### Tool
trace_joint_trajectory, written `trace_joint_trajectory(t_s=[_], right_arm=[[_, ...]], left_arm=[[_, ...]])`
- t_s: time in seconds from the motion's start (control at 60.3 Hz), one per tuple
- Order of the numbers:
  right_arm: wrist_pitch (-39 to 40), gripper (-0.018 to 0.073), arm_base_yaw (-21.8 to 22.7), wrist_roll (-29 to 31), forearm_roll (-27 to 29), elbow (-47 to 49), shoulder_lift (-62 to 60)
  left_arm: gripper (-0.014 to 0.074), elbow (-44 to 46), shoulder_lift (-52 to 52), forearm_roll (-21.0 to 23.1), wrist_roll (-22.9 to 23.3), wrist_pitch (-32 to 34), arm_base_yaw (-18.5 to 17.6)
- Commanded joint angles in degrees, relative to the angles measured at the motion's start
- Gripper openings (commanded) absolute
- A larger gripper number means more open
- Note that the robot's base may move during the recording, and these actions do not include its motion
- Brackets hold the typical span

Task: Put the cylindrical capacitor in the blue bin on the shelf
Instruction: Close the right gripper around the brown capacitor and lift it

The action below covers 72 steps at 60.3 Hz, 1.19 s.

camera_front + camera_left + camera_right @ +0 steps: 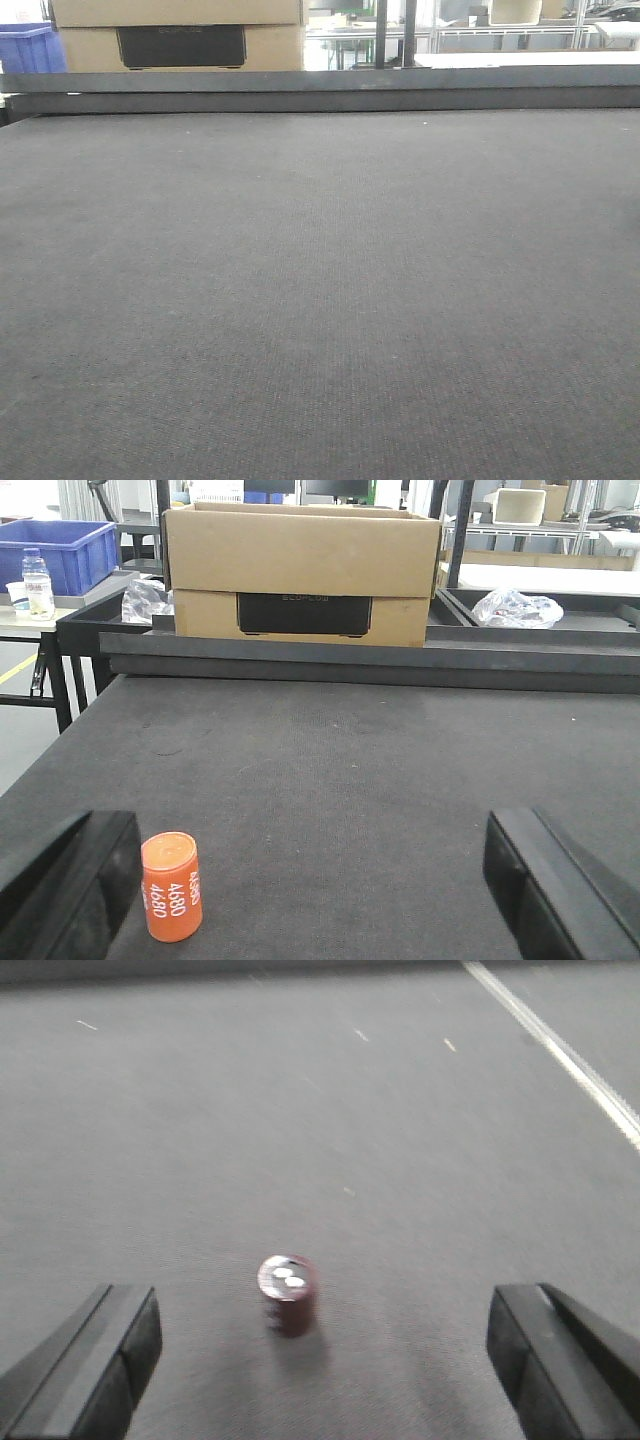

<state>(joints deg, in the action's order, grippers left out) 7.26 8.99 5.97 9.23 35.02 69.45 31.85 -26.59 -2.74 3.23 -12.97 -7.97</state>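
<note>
My right pincer point(322, 1360) is open wide. The dark red capacitor point(288, 1298) stands up between its fingers, touching neither, far from the back edge of the surface point(200, 1110). My left pincer point(312, 880) is wide too, with an orange cylinder point(171, 886) beside its left finger.

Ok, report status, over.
Left gripper, right gripper: jaws open. Dark cylinder upright between right jaws, ungripped. Orange cylinder by left jaws. Nothing blocking.
</note>
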Motion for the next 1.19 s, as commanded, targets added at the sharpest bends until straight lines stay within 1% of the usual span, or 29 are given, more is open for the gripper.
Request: trace_joint_trajectory(t_s=[0.0,0.066,0.116,0.149,0.232,0.414,0.663,0.729,0.895,1.094,1.144,1.177], right_arm=[[7.06,0.0568,0.55,0.03,-0.77,0.25,5.26],[11.62,0.0568,0.55,0.03,-2.29,0.25,9.17],[16.66,0.0568,0.55,0.03,-5.02,0.25,12.15],[18.59,0.0568,0.55,0.03,-6.25,0.25,14.17],[26.64,0.0568,0.55,0.03,-7.87,0.25,18.44],[40.22,0.0568,0.55,0.03,-7.88,0.25,27.35],[50.75,0.0568,0.55,0.03,-7.57,0.38,37.64],[52.74,0.0568,0.55,0.03,-7.57,0.77,39.98],[53.69,0.0568,0.55,0.03,-7.57,3.08,44.31],[53.70,0.0568,0.55,0.03,-7.26,5.47,46.21],[53.70,0.0552,0.55,0.03,-7.26,5.57,46.21],[53.70,0.0519,0.55,0.03,-6.99,5.57,46.21]], left_arm=[[0.0601,0.50,0.07,0.41,0.39,0.55,-0.37],[0.0601,0.50,0.07,0.41,0.39,0.55,-0.37],[0.0601,0.50,0.07,0.41,0.39,0.55,-0.37],[0.0601,0.50,0.07,0.41,0.39,0.55,-0.37],[0.0601,0.50,0.07,0.41,0.39,0.55,-0.37],[0.0601,0.50,0.07,0.41,0.39,0.55,-0.37],[0.0601,0.50,0.07,0.40,0.39,-0.40,-0.37],[0.0601,0.50,0.07,0.40,0.39,-1.30,-0.37],[0.0601,0.50,0.07,0.55,0.39,-3.68,-0.37],[0.0601,0.50,0.07,0.55,0.39,-4.21,-0.37],[0.0601,0.50,0.07,0.55,0.39,-4.21,-0.37],[0.0601,0.50,0.07,0.55,0.39,-4.21,-0.37]])
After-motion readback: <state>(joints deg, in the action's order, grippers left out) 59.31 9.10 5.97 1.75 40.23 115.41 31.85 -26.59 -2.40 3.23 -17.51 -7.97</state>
